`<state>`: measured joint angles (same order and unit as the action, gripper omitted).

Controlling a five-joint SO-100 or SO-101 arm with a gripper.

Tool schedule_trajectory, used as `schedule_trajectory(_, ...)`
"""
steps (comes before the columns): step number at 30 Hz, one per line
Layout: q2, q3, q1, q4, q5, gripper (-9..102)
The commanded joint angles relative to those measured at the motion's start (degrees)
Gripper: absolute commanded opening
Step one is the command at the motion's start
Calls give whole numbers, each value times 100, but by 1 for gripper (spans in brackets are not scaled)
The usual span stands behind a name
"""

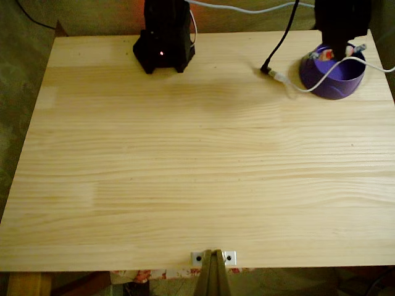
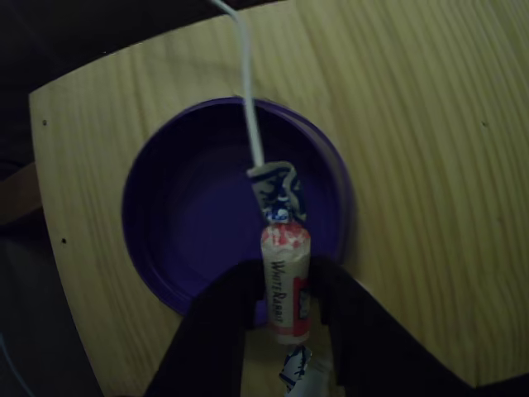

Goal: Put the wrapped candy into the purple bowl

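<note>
The purple bowl (image 1: 333,77) stands at the far right of the wooden table (image 1: 185,166) in the fixed view. My black gripper (image 1: 338,52) hangs right above it. In the other view the bowl (image 2: 190,215) lies below, seen from straight above. The wrapped candy (image 2: 285,281), white and red with blue-white twisted ends, is pinched between my two black fingers (image 2: 219,322). It hangs over the bowl. The candy (image 1: 326,55) shows as a small pale spot above the bowl in the fixed view.
A black arm base (image 1: 163,40) with a red light sits at the table's far edge. A white cable (image 1: 296,83) and a black cable with a plug (image 1: 274,65) lie left of the bowl. The white cable (image 2: 246,91) crosses over the bowl.
</note>
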<state>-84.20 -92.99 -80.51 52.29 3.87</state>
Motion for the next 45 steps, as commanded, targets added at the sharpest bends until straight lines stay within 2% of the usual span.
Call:
schedule_trajectory(1, -35, 246, -26, -62, -141, -1)
schedule_trajectory(9, 132, 141, -501, -264, 105, -1)
schedule_trajectory(19, 738, 413, -185, -422, 264, 0)
schedule_trajectory(24, 721, 589, -141, -404, 299, 10)
schedule_trajectory(31, 422, 580, -255, -316, 149, 17)
schedule_trajectory(36, 62, 677, -185, -53, 299, 13)
schedule_trajectory(41, -668, 958, 35, 545, 536, -2)
schedule_trajectory(45, -1151, 1301, 396, 1028, 703, -2)
